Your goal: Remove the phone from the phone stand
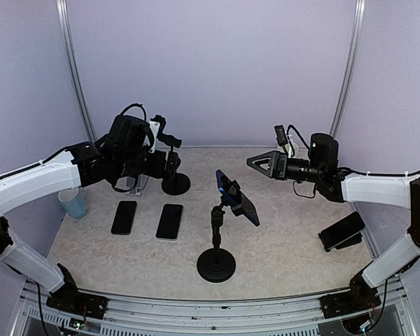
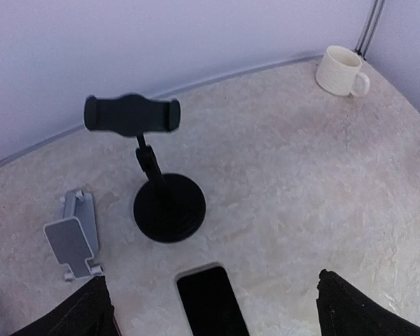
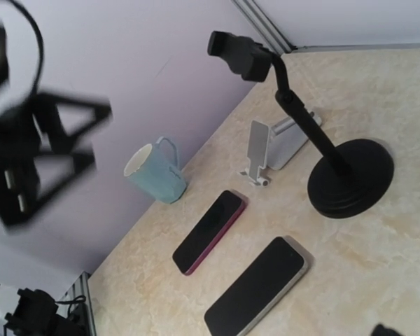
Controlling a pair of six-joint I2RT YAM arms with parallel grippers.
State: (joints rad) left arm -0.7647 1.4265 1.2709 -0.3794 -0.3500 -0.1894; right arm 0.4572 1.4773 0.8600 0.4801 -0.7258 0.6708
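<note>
A blue phone (image 1: 236, 197) sits tilted in the clamp of the black phone stand (image 1: 216, 262) at the table's middle. My right gripper (image 1: 262, 162) hovers open just right of and above it, holding nothing. My left gripper (image 1: 161, 166) is open at the back left, beside an empty black stand (image 1: 175, 183). In the left wrist view that stand's bare clamp (image 2: 131, 114) is ahead. A dark phone (image 2: 211, 301) lies flat on the table below the open left gripper (image 2: 210, 280), apart from both fingers.
Two phones lie flat at the left: a red-edged one (image 3: 210, 231) and a silver one (image 3: 255, 287). Near them are a grey folding stand (image 3: 266, 143) and a teal mug (image 3: 154, 171). A white mug (image 2: 341, 70) stands at the back. Another phone rests on a low stand (image 1: 343, 231) at the right edge.
</note>
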